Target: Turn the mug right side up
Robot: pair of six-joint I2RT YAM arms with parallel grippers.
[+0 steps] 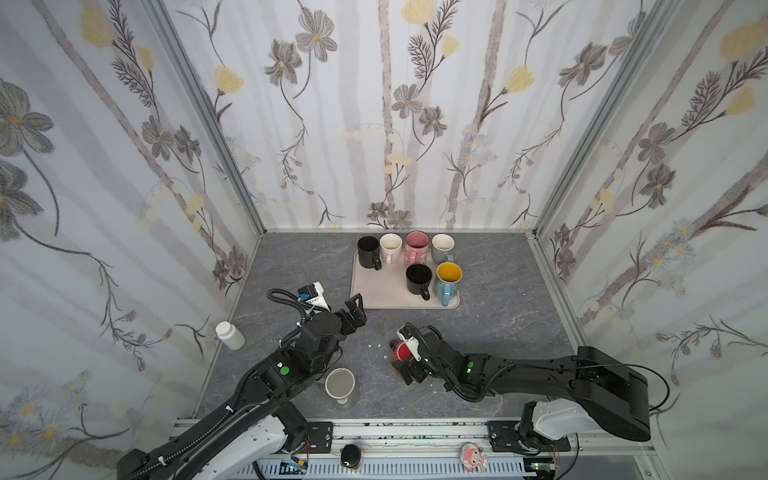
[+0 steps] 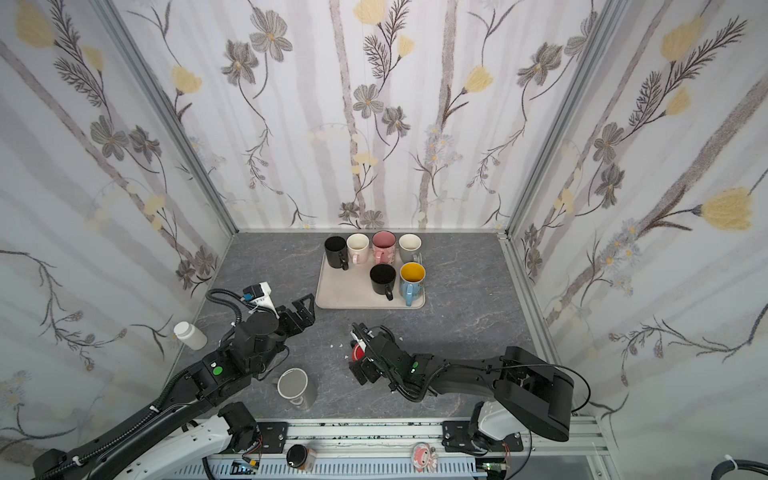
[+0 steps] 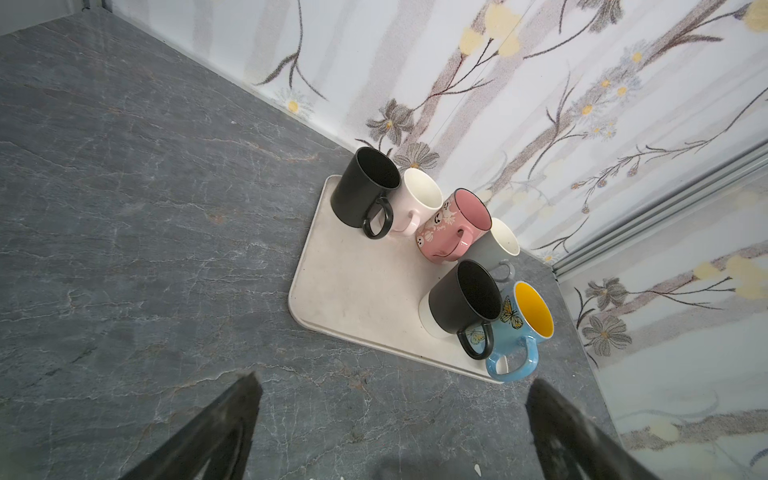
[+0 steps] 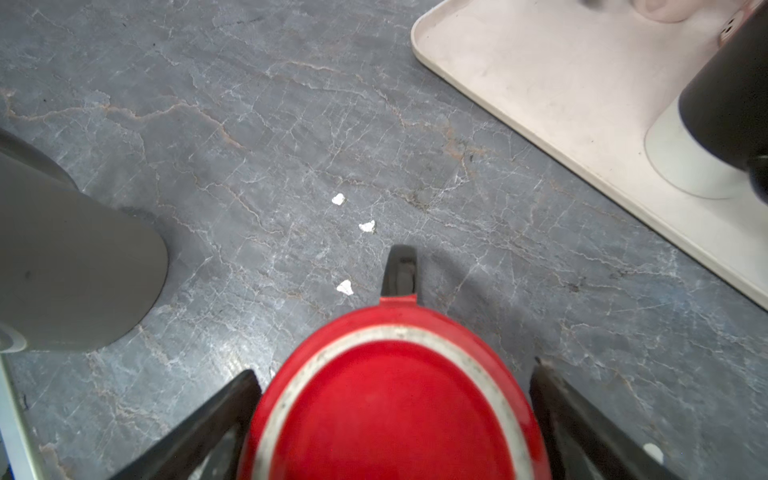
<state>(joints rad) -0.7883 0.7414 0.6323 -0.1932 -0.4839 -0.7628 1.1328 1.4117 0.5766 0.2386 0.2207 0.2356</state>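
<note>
1. The red mug stands upside down on the grey table, its flat foot with the pale unglazed ring facing up; it is in front of the tray, apart from it.
2. The right gripper is spread wide, with one finger on each side of the mug's wall; each finger is just beside the wall, and I cannot tell whether either one touches it; nothing is lifted.
3. The key relation: the mug sits directly between the jaws, its long axis is upright, and the closing line crosses its round body.
4. The black handle points straight ahead beyond the fingertips, at right angles to the closing line, so it should clear both fingers.
5. The left gripper is also wide open and empty; it faces the tray of upright mugs and is well apart from the red mug; the right arm is plainly the nearer one.
6. My judgement: the next move is to close on the body, lift, and roll the wrist half a turn; the mug fills nearly the whole gap, so centring matters.
7. Small white chips lie on the table just ahead of the handle; a grey mug stands near the left arm.
</note>
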